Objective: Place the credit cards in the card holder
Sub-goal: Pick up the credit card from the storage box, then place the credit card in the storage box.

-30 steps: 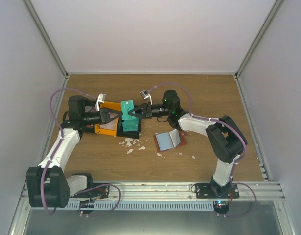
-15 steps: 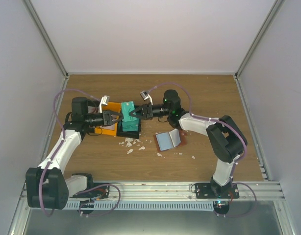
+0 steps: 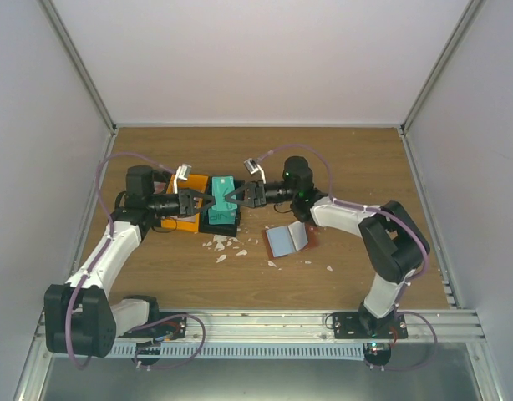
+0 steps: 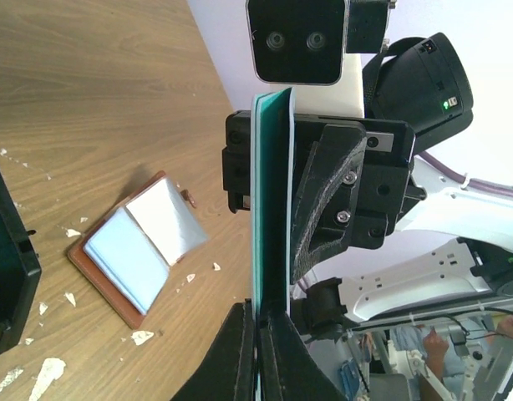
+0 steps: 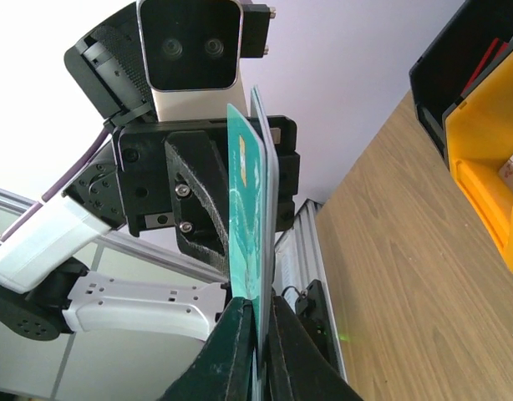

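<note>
Two teal credit cards point(image 3: 222, 188) are held upright on edge in the air between both arms, above the bins. My left gripper point(image 3: 208, 200) is shut on their left end; in the left wrist view the cards point(image 4: 269, 200) rise from between its fingertips point(image 4: 240, 351). My right gripper point(image 3: 232, 196) is shut on the other end, with the cards point(image 5: 250, 217) pinched between its fingers point(image 5: 231, 351). The card holder point(image 3: 310, 240) lies open on the table to the right, with pale blue and white cards on it. It also shows in the left wrist view as a brown wallet point(image 4: 98, 284).
An orange bin point(image 3: 185, 215) and a black bin point(image 3: 223, 225) sit under the held cards. Small white scraps point(image 3: 221, 244) litter the wood in front of them. White walls close in the table on three sides.
My left gripper has moved right to the teal cards and shut on their free end. The right arm, holding the cards throughout, has shifted slightly right.
</note>
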Tool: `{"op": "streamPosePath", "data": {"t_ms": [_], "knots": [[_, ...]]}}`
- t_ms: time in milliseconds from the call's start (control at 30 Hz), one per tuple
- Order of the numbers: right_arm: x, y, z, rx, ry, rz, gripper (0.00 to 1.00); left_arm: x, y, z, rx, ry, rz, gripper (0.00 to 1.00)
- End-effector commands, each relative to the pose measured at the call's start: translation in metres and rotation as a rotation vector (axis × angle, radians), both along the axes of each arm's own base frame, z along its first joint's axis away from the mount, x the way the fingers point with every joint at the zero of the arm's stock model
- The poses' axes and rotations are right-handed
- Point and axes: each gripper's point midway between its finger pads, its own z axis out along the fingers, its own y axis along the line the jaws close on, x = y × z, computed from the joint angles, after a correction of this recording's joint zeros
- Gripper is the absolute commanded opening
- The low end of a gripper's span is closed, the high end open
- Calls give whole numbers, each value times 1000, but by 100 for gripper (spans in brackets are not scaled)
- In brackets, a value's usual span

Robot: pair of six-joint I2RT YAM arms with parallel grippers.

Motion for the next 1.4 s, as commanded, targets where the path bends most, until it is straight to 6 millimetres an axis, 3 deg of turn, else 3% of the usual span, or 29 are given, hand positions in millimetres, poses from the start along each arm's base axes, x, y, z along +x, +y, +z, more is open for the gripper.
{"op": "streamPosePath", "data": {"t_ms": [0, 300, 333, 700, 900, 1100, 1367], "knots": [[14, -25, 5, 12, -32, -56, 6, 17, 15, 5, 16, -35, 86, 0], [12, -29, 7, 42, -20, -32, 8, 19, 14, 8, -6, -29, 76, 0], [12, -29, 7, 41, -17, -32, 8, 23, 21, 9, -7, -29, 98, 0], [23, -28, -11, -35, 19, -63, 0, 30, 26, -6, 45, -13, 129, 0], [34, -50, -23, -105, 11, -190, 0, 40, 36, -36, 160, 30, 190, 0], [36, -72, -47, -260, 0, -310, 1, 44, 17, -84, 307, 110, 154, 0], [29, -98, -72, -400, 12, -422, 0, 56, 5, -128, 497, 167, 154, 5]]}}
